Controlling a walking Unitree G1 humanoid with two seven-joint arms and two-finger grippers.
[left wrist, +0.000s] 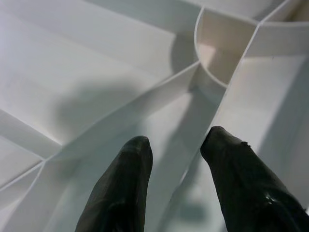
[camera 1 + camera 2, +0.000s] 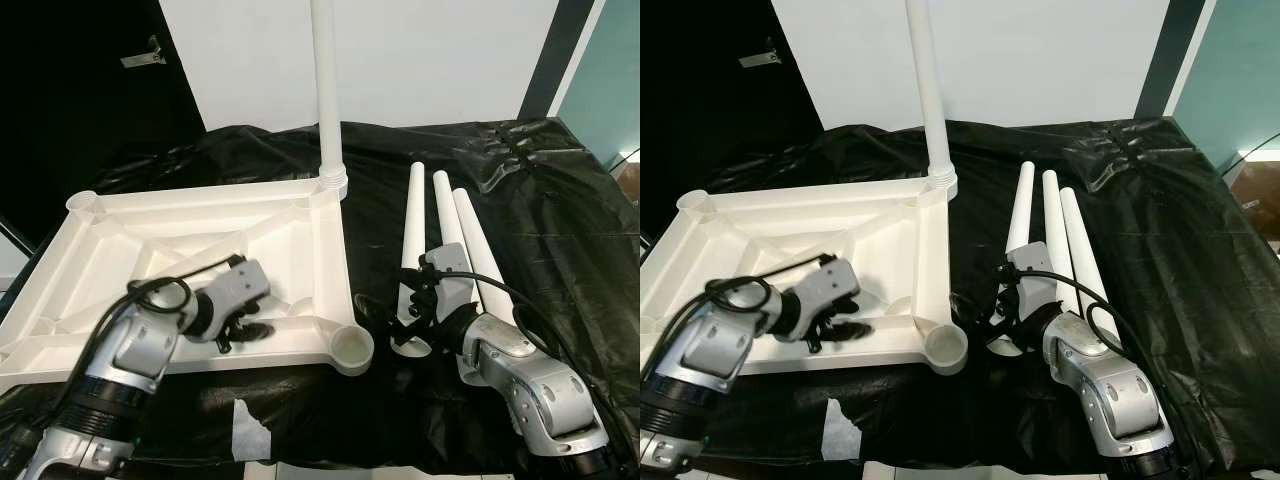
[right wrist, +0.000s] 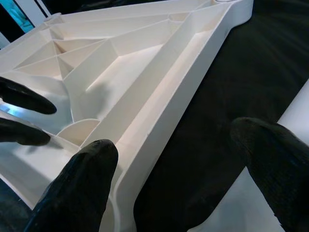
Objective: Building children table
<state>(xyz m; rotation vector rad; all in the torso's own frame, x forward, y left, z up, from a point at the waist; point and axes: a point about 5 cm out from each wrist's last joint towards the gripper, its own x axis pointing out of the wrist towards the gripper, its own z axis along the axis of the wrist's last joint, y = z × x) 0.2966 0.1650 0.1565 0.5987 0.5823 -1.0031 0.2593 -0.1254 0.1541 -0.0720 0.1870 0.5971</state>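
White plastic table top (image 2: pixel 120 225) lay upside down on black cloth (image 2: pixel 560 230), one leg (image 2: pixel 325 90) standing in it. Three loose legs (image 2: pixel 445 230) looked light, stiff, slippery; grab mid-leg. Left gripper (image 2: pixel 245 335) and right gripper (image 2: pixel 400 320) were open, empty.

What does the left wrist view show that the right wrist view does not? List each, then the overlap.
Left wrist view: the left tool, open, above the tabletop's ribs. Right wrist view: the right tool, open, over black cloth, with a loose white leg beside it. Both: the ribbed underside of the upturned white tabletop.
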